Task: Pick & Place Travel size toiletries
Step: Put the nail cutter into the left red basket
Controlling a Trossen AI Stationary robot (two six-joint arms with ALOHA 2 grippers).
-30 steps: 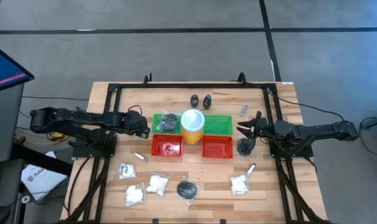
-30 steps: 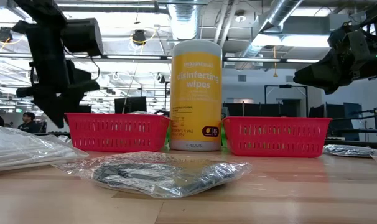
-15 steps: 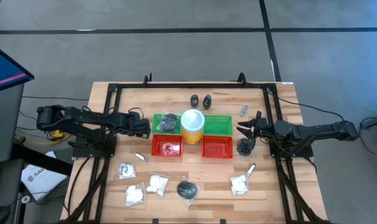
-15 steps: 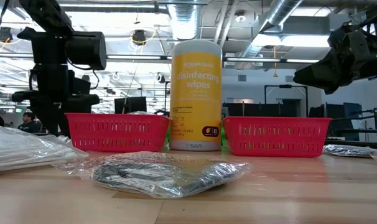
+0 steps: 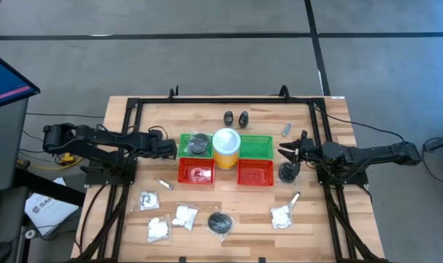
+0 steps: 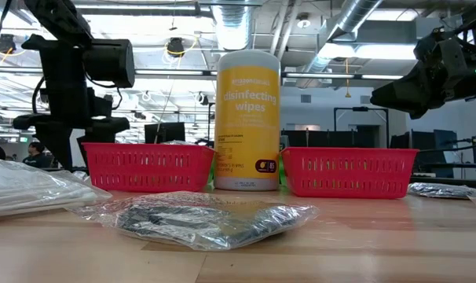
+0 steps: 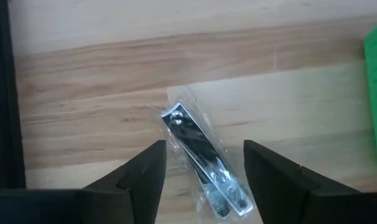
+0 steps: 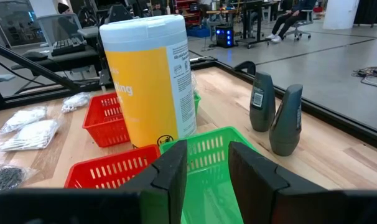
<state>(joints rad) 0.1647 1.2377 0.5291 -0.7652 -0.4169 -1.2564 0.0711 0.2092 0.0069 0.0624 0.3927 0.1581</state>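
The left gripper (image 7: 201, 171) is held released above a clear-wrapped silvery metal clipper (image 7: 204, 162) on the wooden tabletop (image 7: 101, 93); the right gripper (image 8: 207, 163) is parted, empty.

Bright, even light from ceiling lamps behind the yellow cylindrical wipes canister (image 6: 247, 119); the crinkled clear plastic packet (image 6: 199, 216) before it glares, slightly blurred.

Two matte black jointed arms, left arm (image 5: 97, 139) and right arm (image 5: 368, 153), boxy segments with rounded joints, thin dark cables trailing off the table edges, left gripper (image 7: 201, 171) and right gripper (image 8: 207, 165) with blunt, wedge-shaped black fingers
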